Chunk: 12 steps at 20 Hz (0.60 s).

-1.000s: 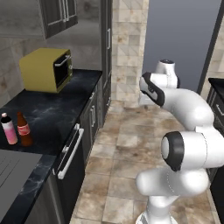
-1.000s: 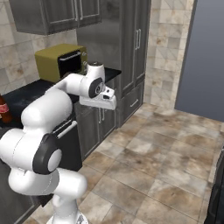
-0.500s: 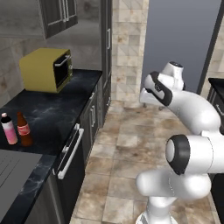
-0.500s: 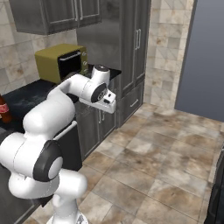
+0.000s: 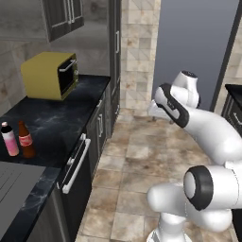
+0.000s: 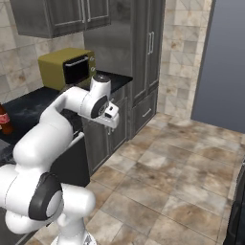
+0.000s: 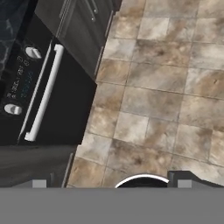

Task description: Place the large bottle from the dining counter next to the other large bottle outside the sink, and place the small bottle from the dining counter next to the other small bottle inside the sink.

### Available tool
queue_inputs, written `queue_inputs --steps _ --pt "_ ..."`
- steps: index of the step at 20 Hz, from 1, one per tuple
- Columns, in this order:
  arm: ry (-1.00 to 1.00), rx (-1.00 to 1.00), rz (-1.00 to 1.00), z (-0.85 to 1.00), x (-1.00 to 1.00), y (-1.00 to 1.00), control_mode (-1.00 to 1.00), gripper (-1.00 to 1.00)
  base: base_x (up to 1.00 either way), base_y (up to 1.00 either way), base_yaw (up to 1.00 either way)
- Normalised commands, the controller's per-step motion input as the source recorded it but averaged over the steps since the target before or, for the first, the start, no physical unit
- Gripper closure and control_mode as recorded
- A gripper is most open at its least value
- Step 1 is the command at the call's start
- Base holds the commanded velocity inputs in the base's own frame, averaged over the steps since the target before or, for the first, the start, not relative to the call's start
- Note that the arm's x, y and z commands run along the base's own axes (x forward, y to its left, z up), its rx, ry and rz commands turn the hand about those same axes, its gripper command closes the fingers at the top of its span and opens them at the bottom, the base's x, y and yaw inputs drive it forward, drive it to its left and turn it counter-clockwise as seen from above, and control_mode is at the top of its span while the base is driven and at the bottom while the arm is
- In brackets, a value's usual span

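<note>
On the black marbled counter the pink-red bottle with a light cap (image 5: 9, 139) and the dark brown red-labelled bottle (image 5: 26, 140) stand upright side by side, just beyond the grey sink basin (image 5: 14, 182). The brown bottle (image 6: 4, 119) also shows at the left edge of the right base view. My gripper (image 6: 113, 123) hangs over the tiled floor in front of the cabinets, well to the right of both bottles. In the hand view its fingertips (image 7: 183, 180) sit far apart, open, with nothing between them. The dining counter and the small bottles are out of view.
A yellow microwave (image 5: 49, 75) stands at the far end of the counter. Below the counter is a black oven with a long white handle (image 7: 41, 92) and grey drawers. Tall dark cabinets (image 6: 143, 52) rise behind. Tiled floor (image 6: 167, 177) spreads to the right, with another dark counter (image 5: 235, 94) at its edge.
The arm has turned a little and the hand has sunk slightly over the floor. The two bottles and the base have stayed put.
</note>
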Motion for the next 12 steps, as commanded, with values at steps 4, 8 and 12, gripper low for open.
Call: queue_inputs --steps 4,8,12 --pt "0.00 -0.11 0.00 -0.01 -0.23 0.00 -1.00 -1.00 0.00 0.00 0.00" --pt "0.00 -0.21 0.00 -0.01 -0.06 0.00 -1.00 -1.00 0.00 0.00 0.00" --pt "0.00 -0.20 0.02 0.00 0.00 0.00 -1.00 -1.00 0.00 0.00 0.00"
